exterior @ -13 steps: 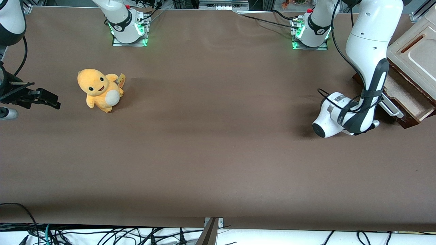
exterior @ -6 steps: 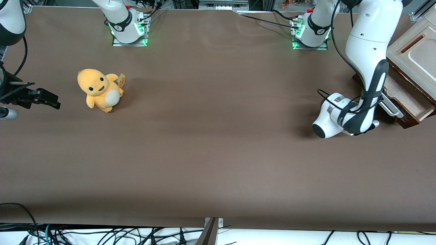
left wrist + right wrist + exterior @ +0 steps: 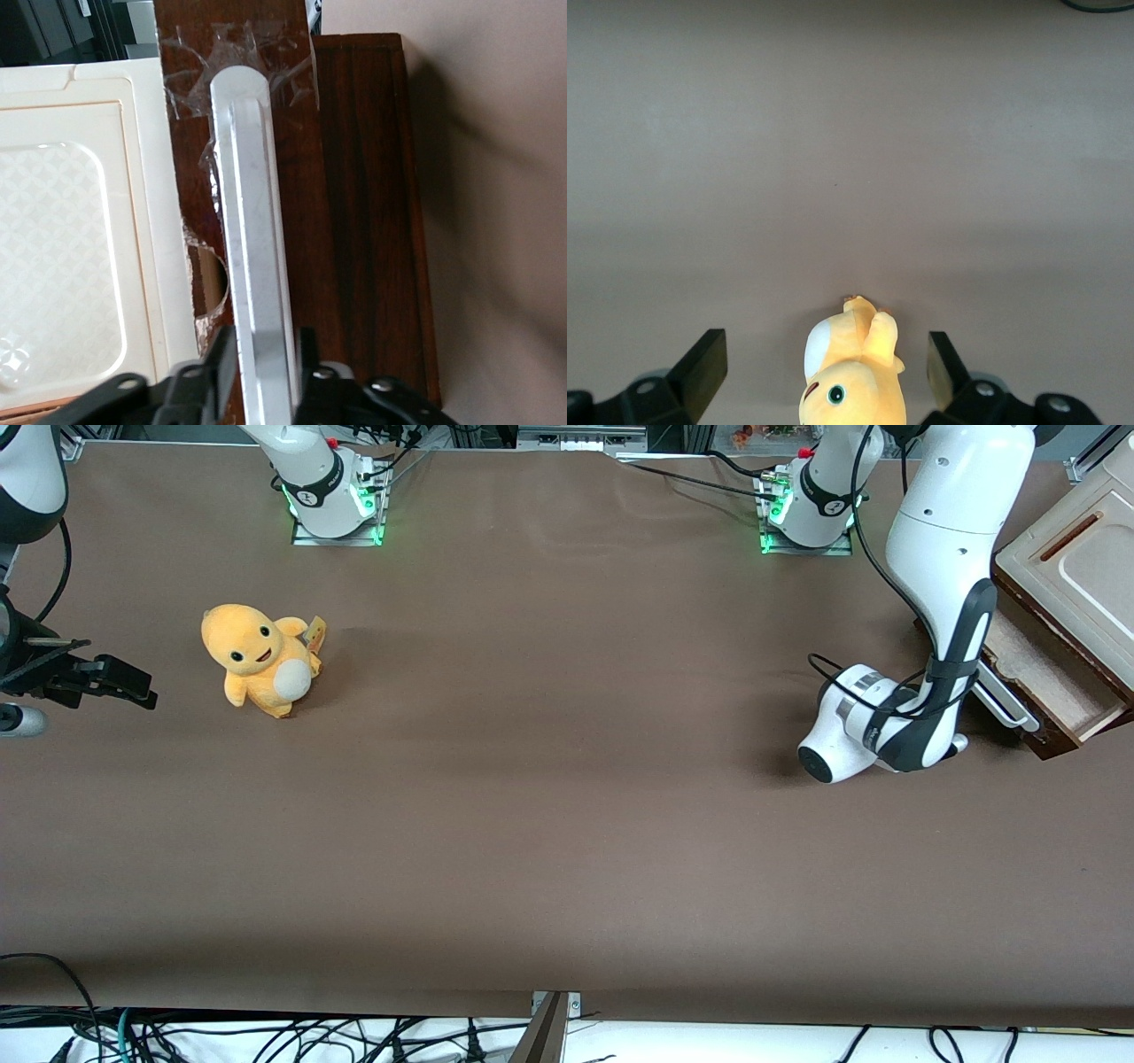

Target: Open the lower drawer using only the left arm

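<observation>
You have the shallow dark-brown wooden lower drawer (image 3: 1045, 682) partly out of its cabinet at the working arm's end of the table. From the front, a strip of its pale light-wood inside shows beneath the cream-white cabinet top with its thin orange slot (image 3: 1067, 571).

The white jointed left arm with dark grey bands (image 3: 939, 558) reaches down in front of the drawer. Its black two-finger gripper (image 3: 263, 372) sits at the long white-silver bar handle (image 3: 255, 257). In the wrist view a finger (image 3: 223, 363) stands on each side of the bar, opening from it, so you are letting go of the handle. From the front the gripper itself is hidden by the wrist; only the handle's end (image 3: 1010, 707) sticks out past the arm.

Judgement on progress: the pull is done and the release is under way. The drawer reads as open by a good part of its depth, not fully. How much travel is left cannot be told, since the cabinet top covers the rest of the drawer.

What remains, as you see it: finish letting go, then move the gripper away from the handle.

An orange plush toy with a pale belly (image 3: 260, 658) lies on the brown table (image 3: 567, 824) toward the parked arm's end, well apart from the work.
</observation>
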{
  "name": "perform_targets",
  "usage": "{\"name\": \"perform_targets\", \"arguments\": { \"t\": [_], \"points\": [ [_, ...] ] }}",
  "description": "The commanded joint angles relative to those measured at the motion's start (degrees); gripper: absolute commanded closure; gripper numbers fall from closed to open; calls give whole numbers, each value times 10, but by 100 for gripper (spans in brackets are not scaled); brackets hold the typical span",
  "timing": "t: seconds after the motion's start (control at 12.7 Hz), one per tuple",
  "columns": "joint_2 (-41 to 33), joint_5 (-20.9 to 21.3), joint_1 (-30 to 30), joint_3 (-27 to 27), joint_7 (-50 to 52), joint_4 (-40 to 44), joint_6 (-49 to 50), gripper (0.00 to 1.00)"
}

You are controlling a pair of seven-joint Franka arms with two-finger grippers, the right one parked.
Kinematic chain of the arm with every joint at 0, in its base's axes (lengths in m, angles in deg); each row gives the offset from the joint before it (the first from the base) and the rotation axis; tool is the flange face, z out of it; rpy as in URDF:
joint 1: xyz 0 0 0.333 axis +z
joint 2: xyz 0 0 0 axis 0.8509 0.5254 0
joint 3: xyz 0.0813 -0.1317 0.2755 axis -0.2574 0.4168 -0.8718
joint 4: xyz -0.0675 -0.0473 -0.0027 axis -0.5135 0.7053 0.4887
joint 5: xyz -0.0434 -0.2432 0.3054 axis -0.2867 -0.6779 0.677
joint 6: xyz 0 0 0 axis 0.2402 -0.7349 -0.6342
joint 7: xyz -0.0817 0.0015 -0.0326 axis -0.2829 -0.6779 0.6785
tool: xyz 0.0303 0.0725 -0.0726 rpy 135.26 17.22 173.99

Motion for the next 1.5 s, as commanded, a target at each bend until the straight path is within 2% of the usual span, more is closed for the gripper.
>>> {"name": "perform_targets", "arguments": {
  "t": [0.0, 0.32, 0.47, 0.63, 1.03, 1.11, 1.42],
  "points": [
    [-4, -13, -1, -4, -17, 7, 10, 0],
    [-9, -17, -1, -4, -18, 15, 10, 0],
    [-20, -23, 3, -2, -52, 23, 3, 0],
    [-35, -73, 3, -1, -99, 55, -7, 0],
    [-64, -147, 6, 17, -124, 70, -42, 0],
    [-71, -150, 6, 20, -148, 69, -47, 0],
    [-137, -222, 7, 43, -224, 77, -65, 0]
  ]
}}
